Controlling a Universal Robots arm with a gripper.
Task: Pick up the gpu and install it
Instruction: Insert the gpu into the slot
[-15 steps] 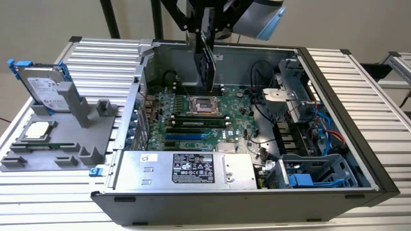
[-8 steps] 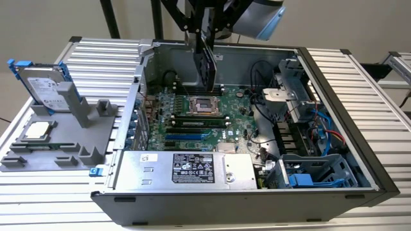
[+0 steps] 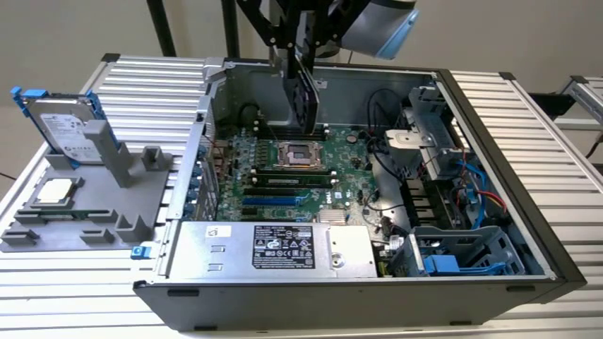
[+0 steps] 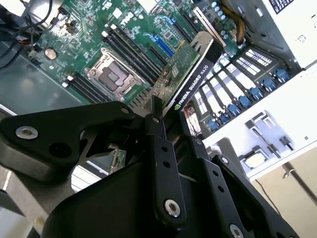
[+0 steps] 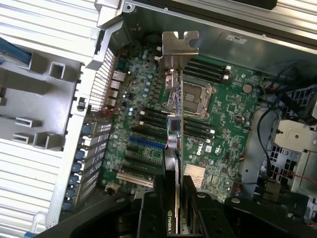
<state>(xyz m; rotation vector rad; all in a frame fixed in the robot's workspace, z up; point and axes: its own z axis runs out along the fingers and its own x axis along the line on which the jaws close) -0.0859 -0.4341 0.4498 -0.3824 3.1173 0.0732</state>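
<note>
My gripper [image 3: 294, 62] is shut on the gpu [image 3: 307, 99], a green card with a black cooler that hangs on edge inside the open computer case [image 3: 490, 141]. In both wrist views the black fingers [image 5: 153, 208] clamp the card's near end. The gpu [image 4: 190, 74] reaches out over the green motherboard [image 4: 124, 44]. Its silver bracket [image 5: 177, 49] is at the far end, away from my gripper [image 5: 174, 196]. The card floats above the board near the CPU socket [image 3: 295, 153] and touches no slot. The blue expansion slot [image 5: 143, 144] lies beside and below it.
A grey fixture [image 3: 85, 212] at the exterior view's left holds a silver hard drive with blue rails [image 3: 66, 131] and a square CPU chip [image 3: 54, 192]. The power supply [image 3: 282, 247] fills the case's near side. Cables and drive cages [image 3: 452, 183] crowd its right side.
</note>
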